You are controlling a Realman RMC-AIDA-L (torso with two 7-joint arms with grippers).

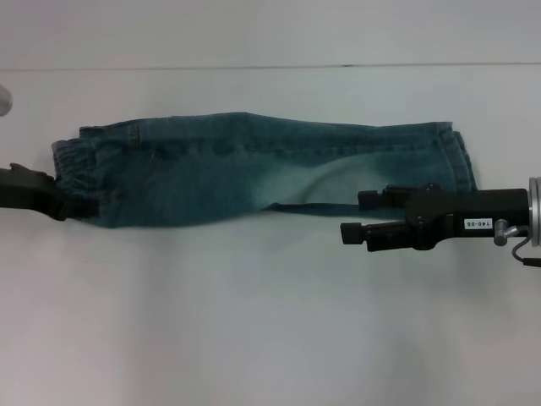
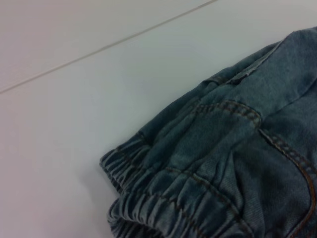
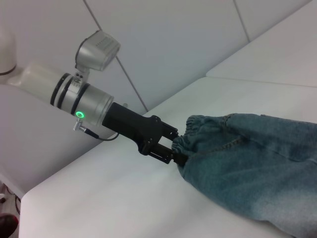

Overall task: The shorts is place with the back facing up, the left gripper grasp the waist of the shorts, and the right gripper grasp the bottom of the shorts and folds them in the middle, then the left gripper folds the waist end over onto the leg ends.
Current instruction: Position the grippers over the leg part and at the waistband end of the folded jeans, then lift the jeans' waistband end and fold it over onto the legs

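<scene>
Blue denim shorts (image 1: 254,169) lie folded lengthwise on the white table (image 1: 254,321), elastic waist (image 1: 72,165) to the left and leg ends (image 1: 456,156) to the right. My left gripper (image 1: 80,207) is at the waist's near corner, and in the right wrist view this left gripper (image 3: 176,150) is closing on the gathered waistband (image 3: 198,134). The left wrist view shows the waistband (image 2: 163,198) and a back pocket seam (image 2: 233,109) close up. My right gripper (image 1: 355,216) hovers open by the near edge of the leg end, holding nothing.
A seam line (image 1: 254,68) crosses the table at the back. A white rounded object (image 1: 4,100) sits at the far left edge. Bare white tabletop stretches in front of the shorts. The right wrist view shows a tiled wall (image 3: 173,44) behind the table.
</scene>
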